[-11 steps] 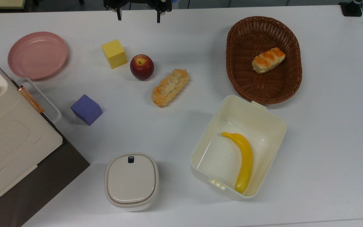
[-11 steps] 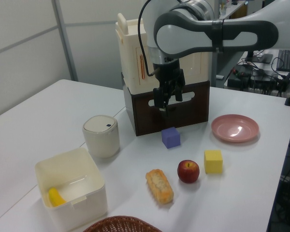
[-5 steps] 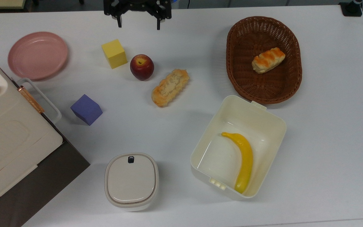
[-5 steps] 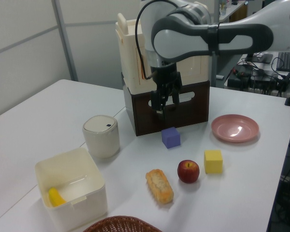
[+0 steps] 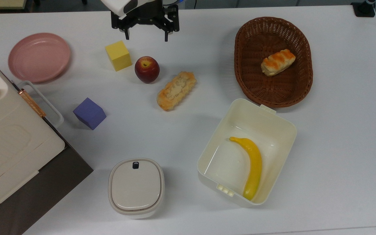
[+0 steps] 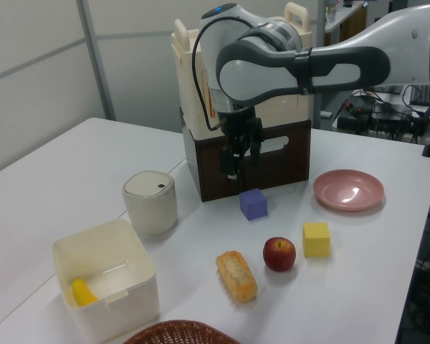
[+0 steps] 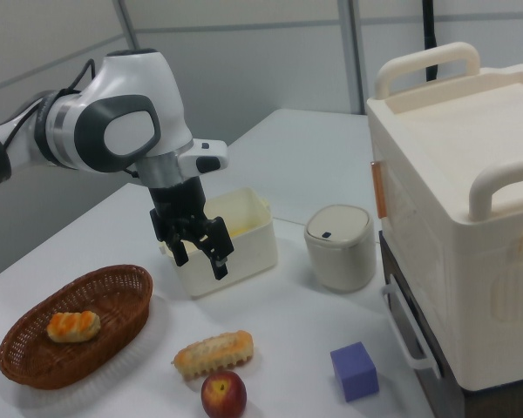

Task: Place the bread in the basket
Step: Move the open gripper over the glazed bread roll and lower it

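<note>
Currently the gripper hangs above the tabletop with fingers spread wide and nothing between them; the bread lies on the bare tabletop outside the basket.
Top view, near edge to far edge: a lidded cream canister and a cream plastic box holding a banana sit nearest; a purple cube follows; the bread lies diagonally near the middle, just beside an apple and well apart from the basket, which sits toward the far right corner and contains a striped roll; a yellow cube and pink plate lie farther; the gripper is at the far edge.
</note>
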Available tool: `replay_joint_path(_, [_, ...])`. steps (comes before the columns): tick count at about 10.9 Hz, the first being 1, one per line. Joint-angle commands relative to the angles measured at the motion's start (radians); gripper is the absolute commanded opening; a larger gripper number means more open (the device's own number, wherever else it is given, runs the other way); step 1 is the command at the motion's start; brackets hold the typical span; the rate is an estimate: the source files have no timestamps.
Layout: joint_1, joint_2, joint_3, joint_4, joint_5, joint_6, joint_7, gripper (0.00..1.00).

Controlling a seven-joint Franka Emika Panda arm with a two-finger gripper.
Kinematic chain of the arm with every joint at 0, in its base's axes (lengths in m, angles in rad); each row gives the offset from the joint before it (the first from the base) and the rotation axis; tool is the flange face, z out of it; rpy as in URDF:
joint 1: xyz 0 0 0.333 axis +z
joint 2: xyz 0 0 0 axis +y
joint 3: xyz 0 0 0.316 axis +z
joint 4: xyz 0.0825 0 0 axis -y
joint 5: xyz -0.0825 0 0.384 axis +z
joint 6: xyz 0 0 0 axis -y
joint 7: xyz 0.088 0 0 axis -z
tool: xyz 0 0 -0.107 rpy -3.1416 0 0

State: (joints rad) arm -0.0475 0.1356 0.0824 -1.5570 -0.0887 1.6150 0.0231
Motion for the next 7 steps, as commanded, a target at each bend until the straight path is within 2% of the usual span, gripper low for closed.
replay_joint_path(1, [0.003, -0.007, -0.010, -0.020, 0.020, 0.023, -0.054, 1.00])
replay_joint_path(3, [0.011, 0.019, -0.009, -0.029, 0.020, 0.034, -0.042, 1.00])
replay_joint_path(5, [0.014, 0.024, -0.004, -0.081, 0.021, 0.081, -0.028, 1.00])
replay_joint_path(7, [0.015, 0.039, -0.003, -0.138, 0.021, 0.138, 0.093, 1.00])
